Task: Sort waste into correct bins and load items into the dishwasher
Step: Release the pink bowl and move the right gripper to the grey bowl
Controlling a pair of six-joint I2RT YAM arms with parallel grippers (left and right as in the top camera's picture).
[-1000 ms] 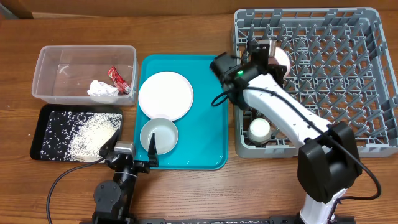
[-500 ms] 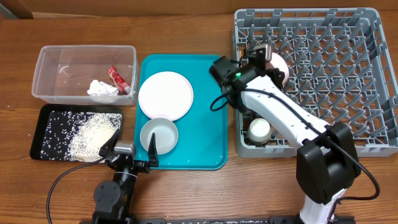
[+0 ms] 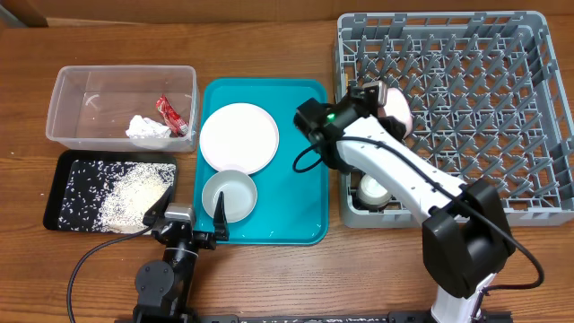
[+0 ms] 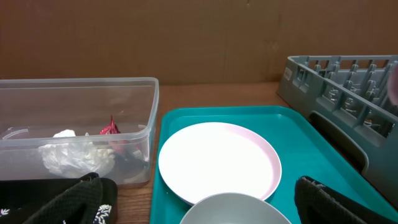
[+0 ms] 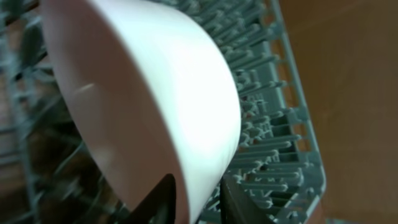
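Near edge, left gripper (image 3: 191,218): parked raised, fingers spread wide, nothing between them.
Near left, black tray (image 3: 63,170): rice grains (image 3: 134,193) heaped toward its right end, looser ones scattered on the left.
Near end of teal tray (image 3: 305,206): bowl (image 3: 229,196) sitting upright, right in front of the left gripper.
Near-left corner of dish rack (image 3: 529,108): cup (image 3: 372,190), partly hidden under the right arm.
Middle of teal tray: plate (image 3: 239,137) lying flat, just beyond the bowl.
Far left, clear tub (image 3: 67,90): tissue wad (image 3: 146,130) and red wrapper (image 3: 170,115) inside, side by side at the right end.
Left side of dish rack, farther in: right gripper (image 3: 384,90) letting go of the rim of the second bowl (image 3: 399,108), which is tipped on edge over the pegs. Can't tell if it's touching them.
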